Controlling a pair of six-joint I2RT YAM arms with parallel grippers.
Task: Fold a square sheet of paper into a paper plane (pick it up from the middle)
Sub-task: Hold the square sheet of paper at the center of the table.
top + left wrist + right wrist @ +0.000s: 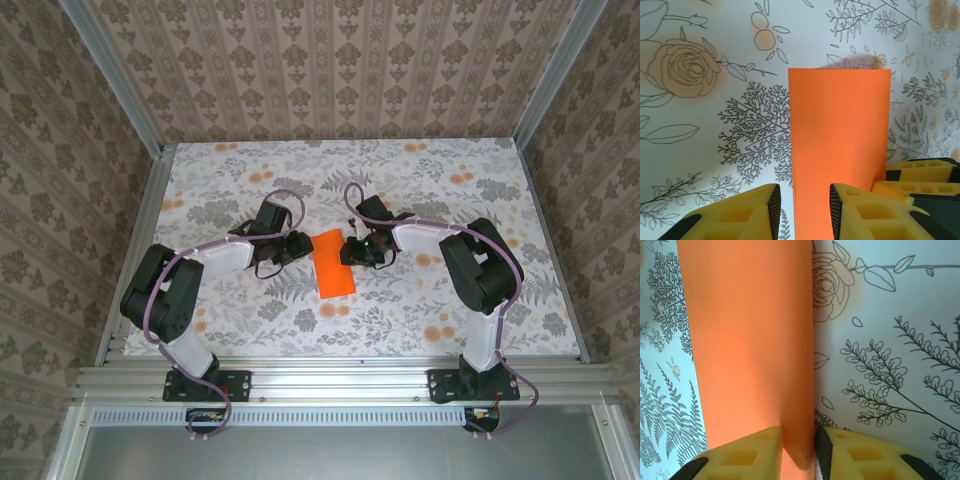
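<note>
The bright orange sheet of paper point(335, 263) lies on the flowered tablecloth as a narrow upright rectangle, seemingly folded in half. My left gripper point(297, 246) is at its upper left edge and stands open; in the left wrist view the paper point(840, 150) runs down between and under the yellow fingers of the left gripper point(805, 192). My right gripper point(353, 250) is at the upper right edge. In the right wrist view a narrow gap is left at the right gripper point(798, 432), and the paper's point(750, 340) long edge sits in it, slightly curled up.
The patterned tablecloth point(420, 300) covers the table, fenced by aluminium rails point(140, 250) and wallpapered walls. The right gripper's yellow fingers point(920, 172) show at the right of the left wrist view, close to the left one.
</note>
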